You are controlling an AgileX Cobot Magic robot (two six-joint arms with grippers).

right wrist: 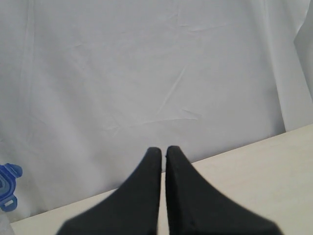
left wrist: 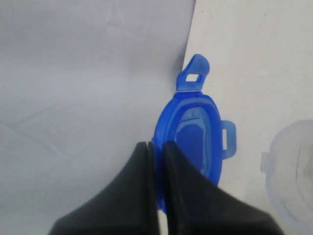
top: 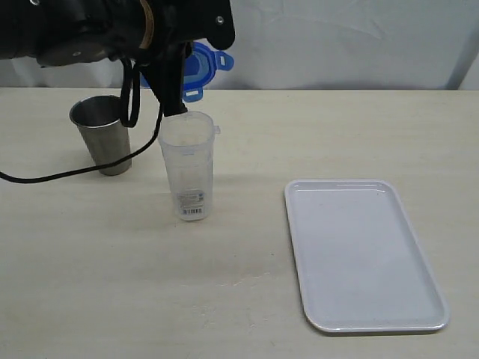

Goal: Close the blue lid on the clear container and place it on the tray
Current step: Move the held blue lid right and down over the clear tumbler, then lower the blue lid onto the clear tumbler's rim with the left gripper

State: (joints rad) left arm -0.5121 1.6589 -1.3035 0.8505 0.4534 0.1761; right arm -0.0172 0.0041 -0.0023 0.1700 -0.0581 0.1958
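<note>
The blue lid (top: 203,66) hangs on edge in the air, just above and behind the open mouth of the clear container (top: 187,164). My left gripper (top: 177,105) is shut on its rim. In the left wrist view the lid (left wrist: 195,127) sticks out past the closed gripper (left wrist: 155,144), tabs spread, and the container's rim (left wrist: 293,171) shows off to one side. The container stands upright on the table with a barcode label near its base. The white tray (top: 367,254) lies bare to the right. My right gripper (right wrist: 160,149) is shut on nothing and faces the backdrop, out of the exterior view.
A tapered steel cup (top: 105,134) stands left of the container, with a black cable (top: 67,176) trailing past it across the table. A white cloth backdrop runs along the table's far edge. The lid's corner (right wrist: 7,188) shows in the right wrist view.
</note>
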